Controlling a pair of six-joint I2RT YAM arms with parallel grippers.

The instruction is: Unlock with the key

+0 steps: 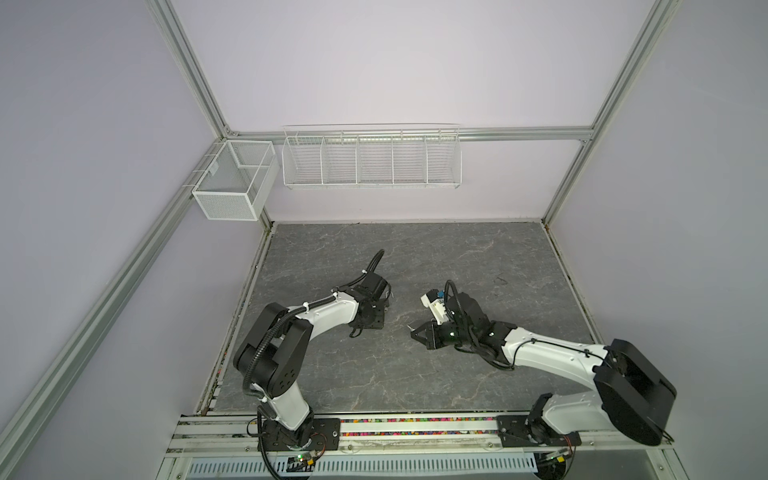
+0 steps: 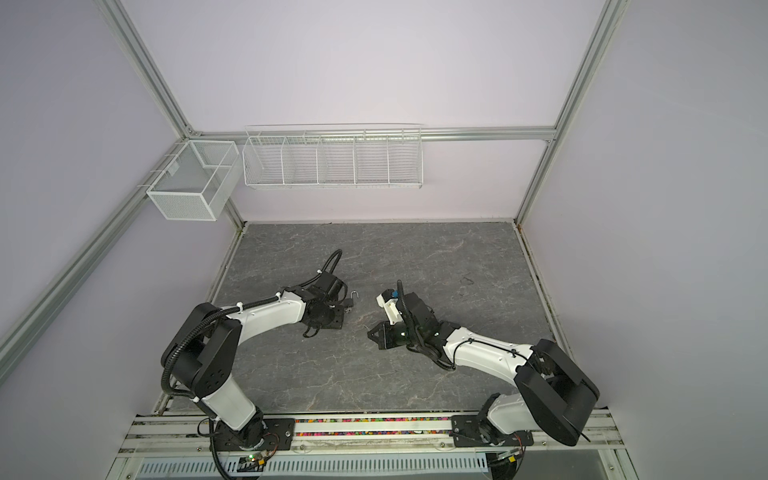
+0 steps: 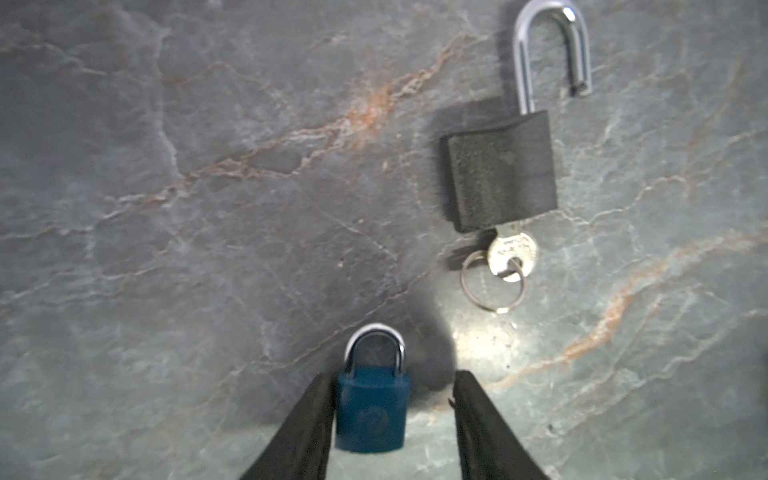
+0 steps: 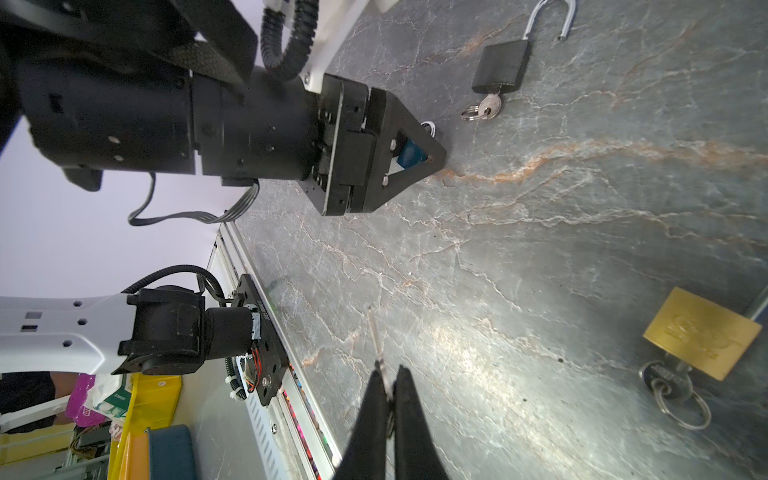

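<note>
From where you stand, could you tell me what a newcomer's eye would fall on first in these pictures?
Most striking is the black padlock lying on the table with its shackle open and a ringed key in its base. Close beside it, the left end effector straddles a shut blue padlock, jaws open. Opposite, the right end effector is shut on a thin key, with a brass padlock nearby.

Pale lilac walls (image 1: 374, 62) with white wire baskets (image 1: 371, 160) enclose a grey veined tabletop (image 1: 415, 257).
</note>
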